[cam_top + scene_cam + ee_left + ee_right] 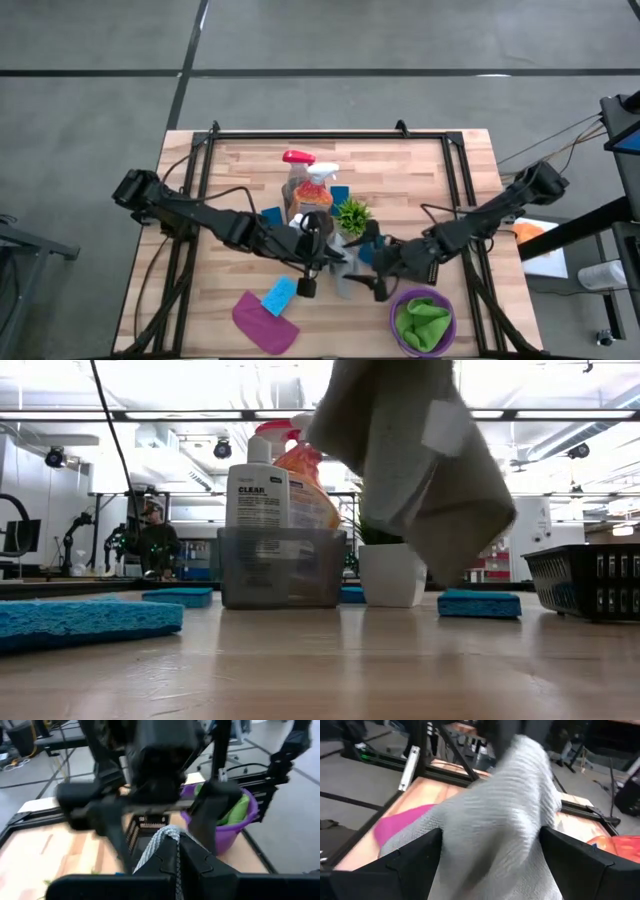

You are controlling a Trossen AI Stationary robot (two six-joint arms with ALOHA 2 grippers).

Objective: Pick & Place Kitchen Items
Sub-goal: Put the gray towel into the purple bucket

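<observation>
A grey concrete floor surrounds the pale butcher-block wooden table (420,165), and the low view looks past it into a bright workshop where a seated person shows far off.

The grey ribbed cloth (420,455) is lifted clear of the wood near the middle of the table. It hangs there because the left gripper (318,262) is clamped tight on its top fold, as the left wrist view shows. The right gripper (372,282) has its fingers (415,862) spread wide to either side of the hanging cloth, not yet closed on it. This looks like a handover between the arms.

The round purple plastic bucket (400,302) stands near the table's front right corner and already holds a crumpled green cloth (424,320), so it is probably where the cloths go. A clear plastic bin (281,566) near mid-table keeps the clear spray bottle with the red trigger (296,172) and the orange spray bottle with the white trigger (316,188) upright together. A magenta cloth (262,322) lies flat near the front edge, with a blue rectangular sponge (279,295) resting on its corner. The small spiky green plant (352,214) in its white pot stands beside the bin.
</observation>
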